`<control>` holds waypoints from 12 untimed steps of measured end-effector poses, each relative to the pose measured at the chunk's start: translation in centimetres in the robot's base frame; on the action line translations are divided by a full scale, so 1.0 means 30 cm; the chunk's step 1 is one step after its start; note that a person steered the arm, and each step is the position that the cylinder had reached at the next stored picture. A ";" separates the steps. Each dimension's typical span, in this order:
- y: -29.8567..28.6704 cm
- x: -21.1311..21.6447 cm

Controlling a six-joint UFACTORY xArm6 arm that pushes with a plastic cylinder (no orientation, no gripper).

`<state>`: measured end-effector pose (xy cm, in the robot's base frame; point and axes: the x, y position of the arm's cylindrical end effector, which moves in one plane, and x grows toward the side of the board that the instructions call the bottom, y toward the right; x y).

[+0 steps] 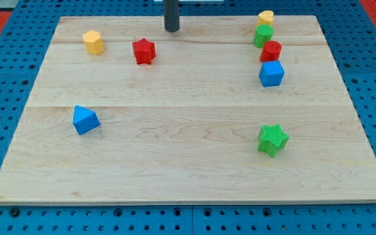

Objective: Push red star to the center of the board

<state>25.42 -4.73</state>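
The red star [144,51] lies on the wooden board [188,156] at the view's upper left. My tip [172,30] stands near the board's top edge, up and to the right of the red star, a short gap away and not touching it. The rod rises out of the view's top.
A yellow hexagon block [93,42] lies left of the star. A blue triangle-like block [85,120] is at mid left. At the upper right, a yellow block [266,17], a green block [263,36], a red cylinder [271,51] and a blue cube [271,74] form a column. A green star [272,140] is at lower right.
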 end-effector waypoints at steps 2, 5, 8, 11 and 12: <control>-0.214 0.083; -0.275 0.335; -0.214 0.413; 0.000 0.499; 0.016 0.436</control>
<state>38.49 -4.25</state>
